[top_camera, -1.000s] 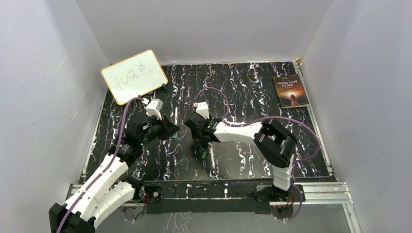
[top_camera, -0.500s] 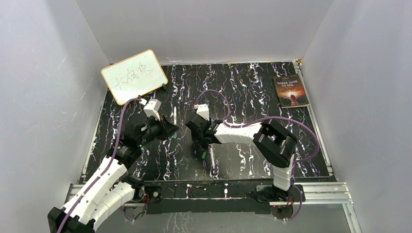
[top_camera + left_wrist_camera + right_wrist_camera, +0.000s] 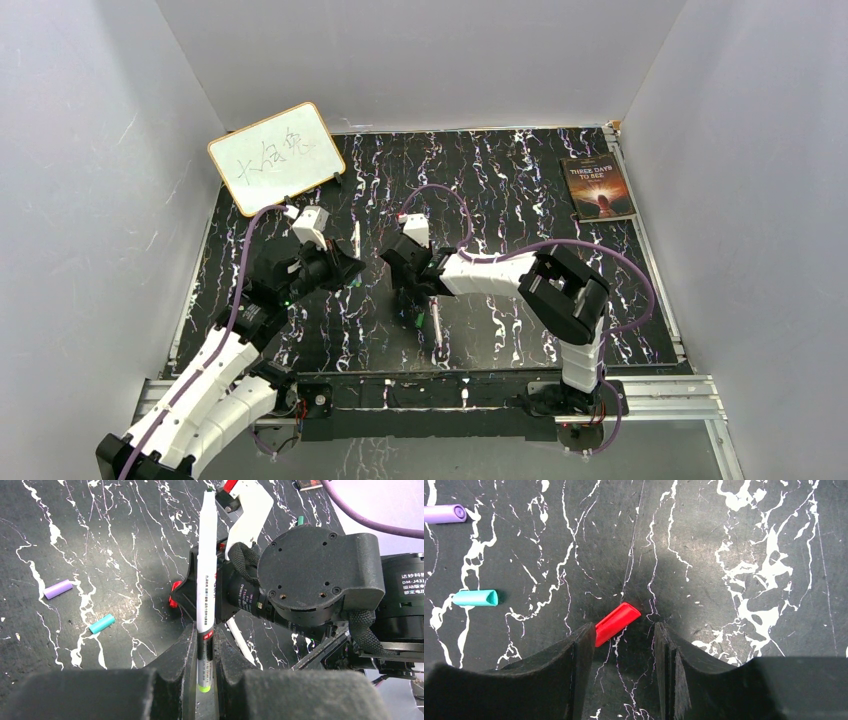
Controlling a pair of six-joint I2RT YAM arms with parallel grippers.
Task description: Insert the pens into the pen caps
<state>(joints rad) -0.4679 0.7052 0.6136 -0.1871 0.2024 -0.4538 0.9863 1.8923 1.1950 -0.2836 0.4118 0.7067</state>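
Note:
My left gripper (image 3: 205, 645) is shut on a white pen (image 3: 206, 560) with a yellow-green end, which points forward off the table; the pen also shows in the top view (image 3: 355, 238). My right gripper (image 3: 624, 640) is open, low over a red cap (image 3: 618, 621) that lies slanted at its fingertips, one end behind the left finger. A teal cap (image 3: 475, 598) and a purple cap (image 3: 444, 513) lie to the left. A second white pen (image 3: 437, 330) lies near the front. In the top view both grippers, left (image 3: 345, 268) and right (image 3: 410, 290), face each other mid-table.
A whiteboard (image 3: 276, 156) with writing leans at the back left. A book (image 3: 597, 186) lies at the back right. A small green cap (image 3: 300, 520) lies beyond the right arm. White walls enclose the black marbled table (image 3: 520, 330).
My left gripper has shifted slightly left and back with the pen. My right gripper has stayed almost still over the red cap.

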